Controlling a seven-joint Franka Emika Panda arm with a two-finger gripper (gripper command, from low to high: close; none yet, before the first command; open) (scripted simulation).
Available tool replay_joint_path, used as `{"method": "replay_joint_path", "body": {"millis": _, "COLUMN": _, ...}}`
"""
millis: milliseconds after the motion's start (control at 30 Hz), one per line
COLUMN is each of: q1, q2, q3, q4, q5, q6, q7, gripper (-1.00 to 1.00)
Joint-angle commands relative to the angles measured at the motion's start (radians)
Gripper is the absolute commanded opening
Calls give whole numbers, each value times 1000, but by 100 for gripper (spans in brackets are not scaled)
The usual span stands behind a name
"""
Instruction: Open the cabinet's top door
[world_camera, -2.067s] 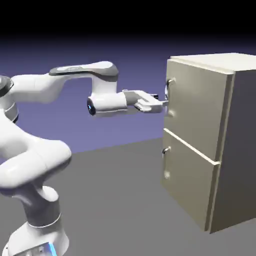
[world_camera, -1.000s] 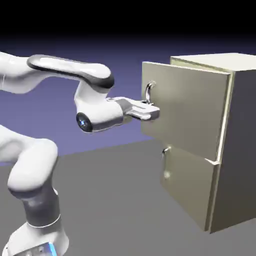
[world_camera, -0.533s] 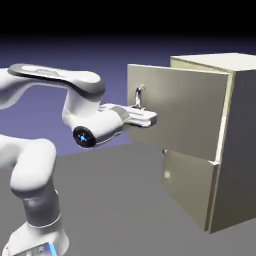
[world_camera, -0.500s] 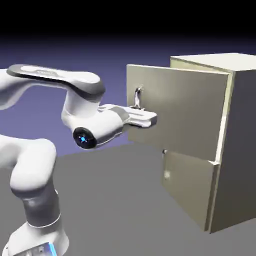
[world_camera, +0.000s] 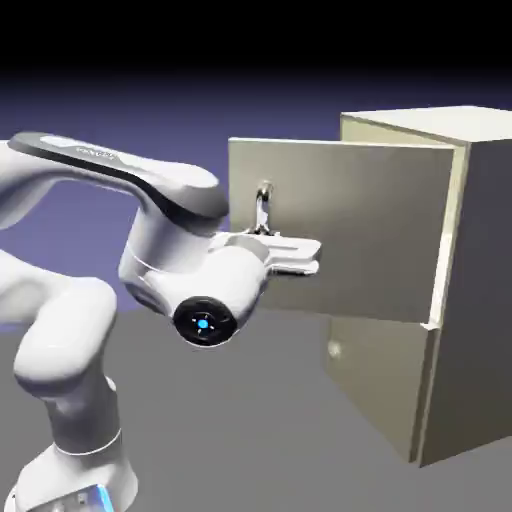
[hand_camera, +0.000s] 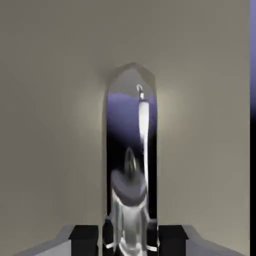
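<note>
Top door (world_camera: 345, 228) — flat beige, swung out from cabinet (world_camera: 480, 270); my fingers (hand_camera: 84, 240) closed on shiny handle (hand_camera: 131, 215).

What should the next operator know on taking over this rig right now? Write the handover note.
End effector: closed on the silver handle, a fingertip on each side of it.
Top door: swung well out from the cabinet, handle near its free edge.
Lower door: shut, partly hidden behind the top door.
Done: handle gripped, top door open.
Left: perhaps a little more swing if a wider opening is wanted, then release the handle and back off.
</note>
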Motion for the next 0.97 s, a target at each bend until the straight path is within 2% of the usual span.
{"method": "replay_joint_path", "body": {"millis": 0, "q1": 36, "q2": -20, "q3": -29, "q4": -4, "q5": -23, "q6": 32, "q7": 13, "gripper": -100}}
{"method": "replay_joint_path", "body": {"millis": 167, "q1": 217, "q2": -152, "q3": -145, "q4": -36, "q5": -101, "q6": 219, "q7": 88, "gripper": -100}}
{"method": "replay_joint_path", "body": {"millis": 233, "q1": 282, "q2": -174, "q3": -212, "q4": -20, "q5": -155, "q6": 235, "q7": 110, "gripper": -100}}
{"method": "replay_joint_path", "body": {"millis": 600, "q1": 564, "q2": 30, "q3": -605, "q4": 349, "q5": -444, "q6": -195, "q7": 85, "gripper": -100}}
{"method": "replay_joint_path", "body": {"millis": 900, "q1": 884, "q2": 64, "q3": -868, "q4": 640, "q5": -571, "q6": -434, "q7": 94, "gripper": -100}}
{"method": "replay_joint_path", "body": {"millis": 933, "q1": 884, "q2": 64, "q3": -868, "q4": 640, "q5": -571, "q6": -434, "q7": 94, "gripper": 100}}
